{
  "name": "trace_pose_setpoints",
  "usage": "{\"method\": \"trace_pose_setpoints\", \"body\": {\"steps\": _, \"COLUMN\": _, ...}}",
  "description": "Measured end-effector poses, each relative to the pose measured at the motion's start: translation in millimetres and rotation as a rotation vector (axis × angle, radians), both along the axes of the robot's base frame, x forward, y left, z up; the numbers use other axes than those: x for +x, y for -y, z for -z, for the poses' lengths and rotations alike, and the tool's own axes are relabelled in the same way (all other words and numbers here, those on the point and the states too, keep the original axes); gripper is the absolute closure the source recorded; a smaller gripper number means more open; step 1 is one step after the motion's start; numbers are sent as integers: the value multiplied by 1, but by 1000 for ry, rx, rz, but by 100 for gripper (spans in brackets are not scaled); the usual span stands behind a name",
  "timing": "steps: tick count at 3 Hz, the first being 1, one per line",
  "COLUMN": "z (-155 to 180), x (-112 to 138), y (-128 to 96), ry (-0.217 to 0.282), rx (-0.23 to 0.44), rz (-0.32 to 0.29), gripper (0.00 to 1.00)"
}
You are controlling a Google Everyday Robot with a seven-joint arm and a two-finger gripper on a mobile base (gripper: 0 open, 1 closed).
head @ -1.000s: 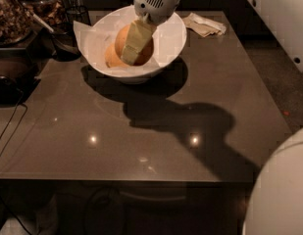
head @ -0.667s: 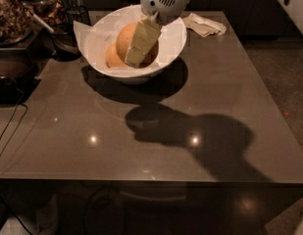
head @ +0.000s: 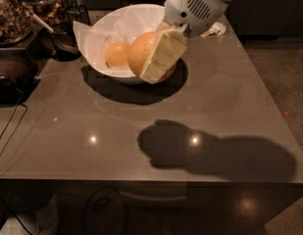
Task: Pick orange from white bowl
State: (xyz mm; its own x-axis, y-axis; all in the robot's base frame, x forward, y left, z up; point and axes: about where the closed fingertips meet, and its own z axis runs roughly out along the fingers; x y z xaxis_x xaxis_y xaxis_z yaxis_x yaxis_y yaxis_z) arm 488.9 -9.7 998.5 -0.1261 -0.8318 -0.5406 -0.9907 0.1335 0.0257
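The white bowl (head: 99,39), sitting on the counter (head: 82,131), is holding crinkled paper (head: 136,21) and a paler fruit (head: 116,54). Over the bowl's right rim, the gripper (head: 153,66) is hanging, its fingers (head: 163,57) clasping the orange (head: 140,50), which is round and showing no long axis.

A white robot arm reaches from the far right over a dark table (head: 82,126). Its gripper (head: 157,66) is clamped on a deep orange (head: 140,50), held at the near right rim of a paper-lined white bowl (head: 124,77). A paler fruit (head: 116,54) sits inside, to the left. A crumpled napkin (head: 213,30) lies far right.
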Motion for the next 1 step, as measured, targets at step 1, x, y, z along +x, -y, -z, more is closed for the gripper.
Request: {"method": "trace_pose_setpoints", "body": {"steps": 1, "z": 1, "x": -1, "y": 3, "ry": -2, "rx": 3, "rz": 3, "gripper": 100}}
